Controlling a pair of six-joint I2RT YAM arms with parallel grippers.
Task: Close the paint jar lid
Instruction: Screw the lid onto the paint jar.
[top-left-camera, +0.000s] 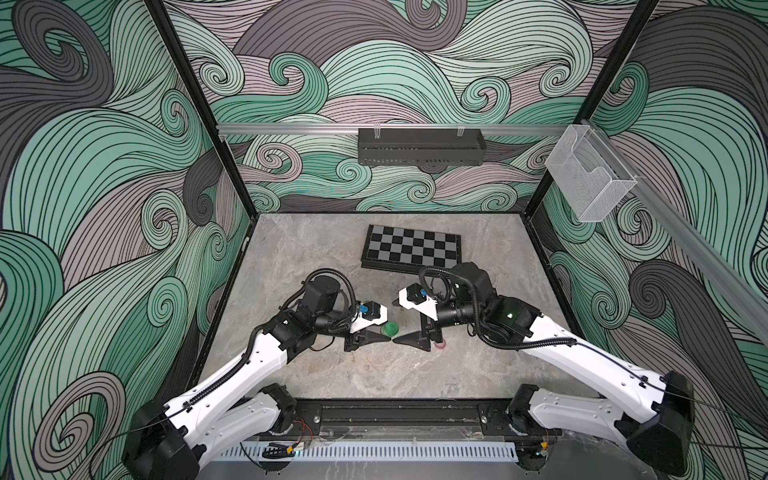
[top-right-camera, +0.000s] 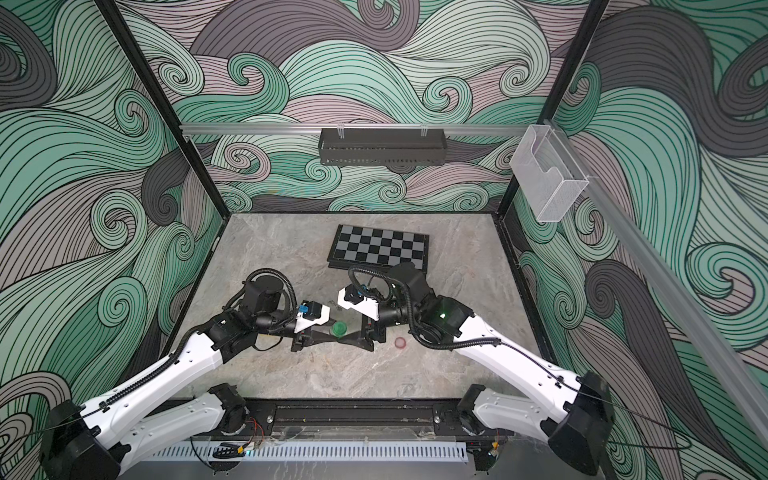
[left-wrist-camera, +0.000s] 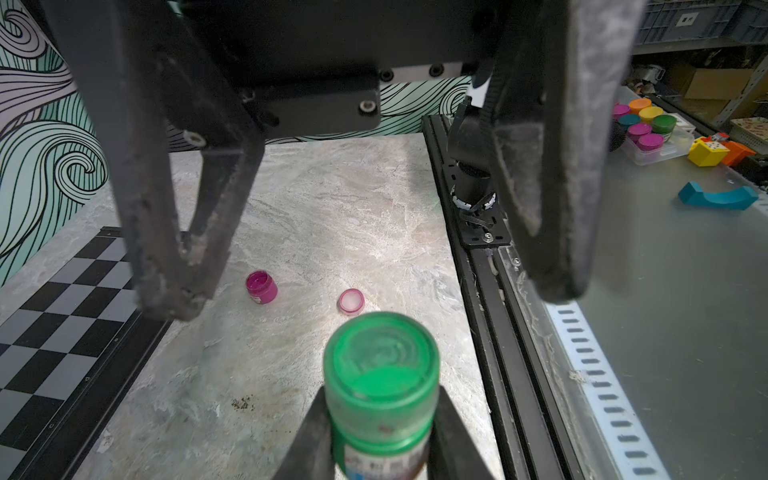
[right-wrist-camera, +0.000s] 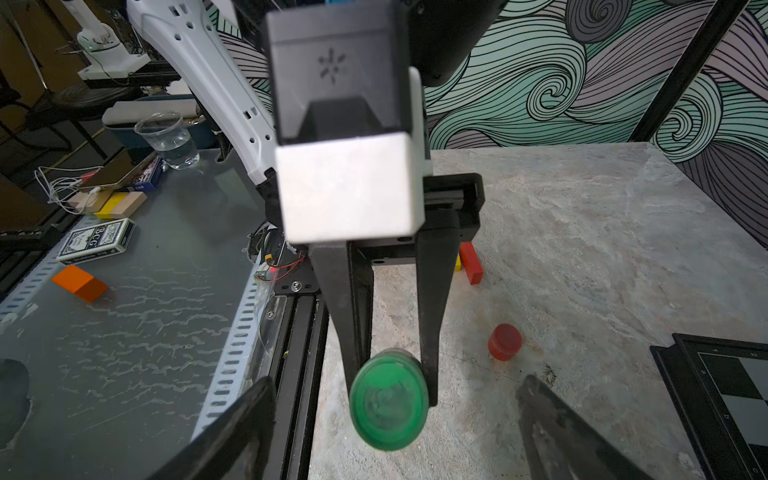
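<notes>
While left gripper (left-wrist-camera: 381, 415) clamps green paint jar (left-wrist-camera: 380, 457) mid-table, lid (right-wrist-camera: 388, 405) seated: right gripper (top-left-camera: 397, 322) wide, empty (just apart). Centre jaws round lid, close squarely, twist until snug.

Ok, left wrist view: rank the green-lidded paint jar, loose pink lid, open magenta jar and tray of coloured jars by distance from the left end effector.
1. green-lidded paint jar: clamped in the left end effector.
2. loose pink lid: on the tabletop ahead.
3. open magenta jar: on the tabletop, slightly farther.
4. tray of coloured jars: beyond the black rail, off the tabletop.
</notes>
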